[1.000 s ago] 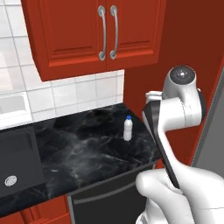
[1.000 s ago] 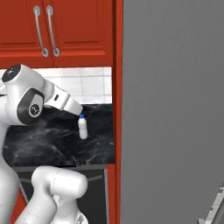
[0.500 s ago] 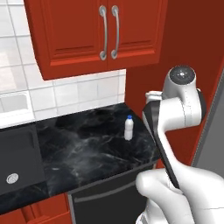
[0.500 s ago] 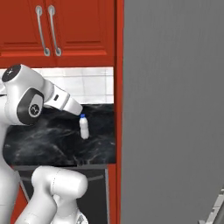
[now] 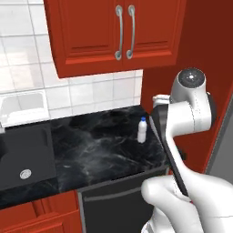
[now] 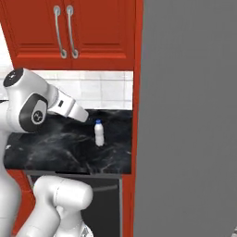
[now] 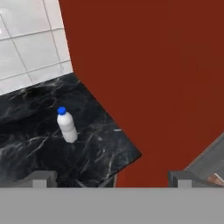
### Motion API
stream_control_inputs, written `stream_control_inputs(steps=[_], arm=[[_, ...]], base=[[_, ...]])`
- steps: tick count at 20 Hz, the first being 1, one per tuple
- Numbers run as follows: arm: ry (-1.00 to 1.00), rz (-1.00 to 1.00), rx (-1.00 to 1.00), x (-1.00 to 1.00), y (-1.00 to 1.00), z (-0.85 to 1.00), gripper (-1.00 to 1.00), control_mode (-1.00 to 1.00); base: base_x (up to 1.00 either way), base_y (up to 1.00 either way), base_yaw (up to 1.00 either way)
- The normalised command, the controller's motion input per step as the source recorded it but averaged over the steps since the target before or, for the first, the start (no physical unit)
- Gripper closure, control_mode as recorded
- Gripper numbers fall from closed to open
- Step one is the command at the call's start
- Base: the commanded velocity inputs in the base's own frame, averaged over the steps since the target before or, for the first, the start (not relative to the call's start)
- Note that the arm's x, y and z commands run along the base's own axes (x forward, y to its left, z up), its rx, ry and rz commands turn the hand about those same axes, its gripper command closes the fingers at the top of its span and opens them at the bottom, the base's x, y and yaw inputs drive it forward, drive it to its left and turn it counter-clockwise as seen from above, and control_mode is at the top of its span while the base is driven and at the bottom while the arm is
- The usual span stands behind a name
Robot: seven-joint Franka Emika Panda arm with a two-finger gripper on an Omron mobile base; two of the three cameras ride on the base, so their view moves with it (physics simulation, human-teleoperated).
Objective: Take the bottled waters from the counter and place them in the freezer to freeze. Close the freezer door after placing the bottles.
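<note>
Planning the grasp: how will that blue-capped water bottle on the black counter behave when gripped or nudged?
The bottle stands upright, tall and narrow, so a sideways nudge would probably tip it. Being round, it would likely roll on the counter. Its smooth plastic may be slippery.

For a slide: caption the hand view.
Open gripper hovers to the side of a lone upright water bottle on the black counter.

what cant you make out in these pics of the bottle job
- Second bottled water: one bottle stands on the counter; the arm covers the counter's right end in the left base view.
- Freezer inside: the closed grey front hides shelves and contents in the right base view.
- Gripper: fingers wide apart, empty; the hand view's bottom edge cuts them off.
- Sink: cut by the left edge, left base view.
</note>
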Motion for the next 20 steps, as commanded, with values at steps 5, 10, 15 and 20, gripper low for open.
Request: stream_control_inputs(steps=[5, 10, 15, 20], arm=[[0.00, 0.00, 0.00, 0.00, 0.00, 0.00, -1.00, 1.00], [0.00, 0.00, 0.00, 0.00, 0.00, 0.00, -1.00, 1.00], [0.00, 0.00, 0.00, 0.00, 0.00, 0.00, -1.00, 1.00], [0.02, -0.23, 0.00, 0.32, -0.63, -0.11, -1.00, -1.00]], base=[[0.22, 0.92, 0.10], [0.66, 0.78, 0.00], [0.91, -0.03, -0.08], [0.00, 0.00, 0.00]])
